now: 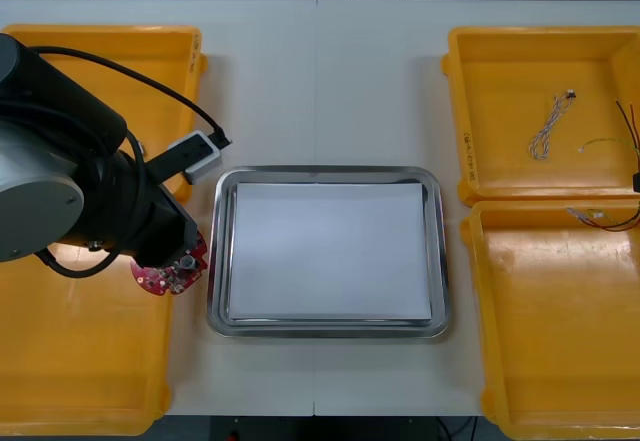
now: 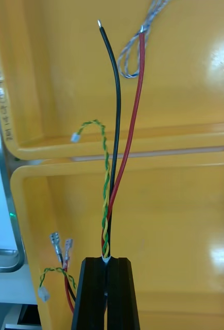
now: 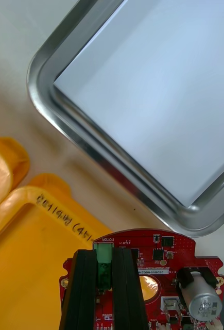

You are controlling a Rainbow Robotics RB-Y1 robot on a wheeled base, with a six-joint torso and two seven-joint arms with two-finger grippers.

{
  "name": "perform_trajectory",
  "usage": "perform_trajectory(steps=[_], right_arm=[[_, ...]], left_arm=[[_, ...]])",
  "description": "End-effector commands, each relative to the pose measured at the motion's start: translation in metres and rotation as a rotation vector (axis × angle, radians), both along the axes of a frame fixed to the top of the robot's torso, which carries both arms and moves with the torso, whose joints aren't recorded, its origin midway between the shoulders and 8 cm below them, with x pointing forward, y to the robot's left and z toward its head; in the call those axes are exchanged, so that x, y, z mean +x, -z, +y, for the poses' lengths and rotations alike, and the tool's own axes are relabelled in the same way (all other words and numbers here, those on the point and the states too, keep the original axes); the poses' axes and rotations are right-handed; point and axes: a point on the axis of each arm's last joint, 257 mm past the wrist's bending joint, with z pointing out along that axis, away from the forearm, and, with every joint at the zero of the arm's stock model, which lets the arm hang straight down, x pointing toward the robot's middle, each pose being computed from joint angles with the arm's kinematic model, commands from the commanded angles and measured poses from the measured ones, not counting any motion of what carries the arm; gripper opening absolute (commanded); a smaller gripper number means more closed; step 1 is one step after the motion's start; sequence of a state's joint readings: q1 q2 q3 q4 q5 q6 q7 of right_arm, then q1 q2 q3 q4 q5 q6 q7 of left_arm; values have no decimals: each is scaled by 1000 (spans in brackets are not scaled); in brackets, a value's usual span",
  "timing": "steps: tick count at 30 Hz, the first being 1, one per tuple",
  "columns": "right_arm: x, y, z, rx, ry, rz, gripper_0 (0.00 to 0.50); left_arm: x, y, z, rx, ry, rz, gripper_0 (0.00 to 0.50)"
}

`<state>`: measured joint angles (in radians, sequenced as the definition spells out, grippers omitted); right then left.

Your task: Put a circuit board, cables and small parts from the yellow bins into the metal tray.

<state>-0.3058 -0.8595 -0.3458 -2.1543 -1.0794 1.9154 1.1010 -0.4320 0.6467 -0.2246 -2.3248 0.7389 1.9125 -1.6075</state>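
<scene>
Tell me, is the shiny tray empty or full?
Empty. The metal tray is bare white inside; the left gripper holds the circuit board beside it, and the right gripper holds cables.

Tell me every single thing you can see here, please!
table: one, light, under everything.
yellow bins: four, yellow, two at each side of the table.
metal tray: one, shiny rim and white inside, between the bins.
circuit board: one, red and round, over the near left bin's edge, beside the tray.
blue and white cable: one, twisted, lying in the far right bin.
cable bundle: one, black, red and twisted green-yellow strands, over the right bins.
left end effector: one, black fingers, shut on the circuit board.
right end effector: one, black fingers, shut on the cable bundle.
</scene>
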Motion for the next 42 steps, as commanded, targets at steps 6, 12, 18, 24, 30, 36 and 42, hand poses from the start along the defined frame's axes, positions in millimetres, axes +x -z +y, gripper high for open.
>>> perform_trajectory(steps=[6, 12, 18, 24, 30, 36, 42], right_arm=[[13, -31, 16, -165, -238, -82, 0], [17, -33, 28, -242, -379, -101, 0], [17, -31, 36, -298, -486, -107, 0], [16, -30, 44, -340, -584, -112, 0], [16, -28, 49, -350, -615, -110, 0], [15, -23, 53, -355, -632, -96, 0], [15, -18, 63, -380, -663, -83, 0]], left_arm=[[0, -6, -50, -20, 13, -37, 0], [1, 15, -61, 13, 1, 1, 0], [2, 30, -68, 43, -6, 26, 0], [0, 41, -72, 65, -5, 53, 0], [3, 51, -77, 74, 4, 60, 0], [6, 60, -87, 66, 21, 51, 0], [7, 68, -97, 51, 36, 49, 0]])
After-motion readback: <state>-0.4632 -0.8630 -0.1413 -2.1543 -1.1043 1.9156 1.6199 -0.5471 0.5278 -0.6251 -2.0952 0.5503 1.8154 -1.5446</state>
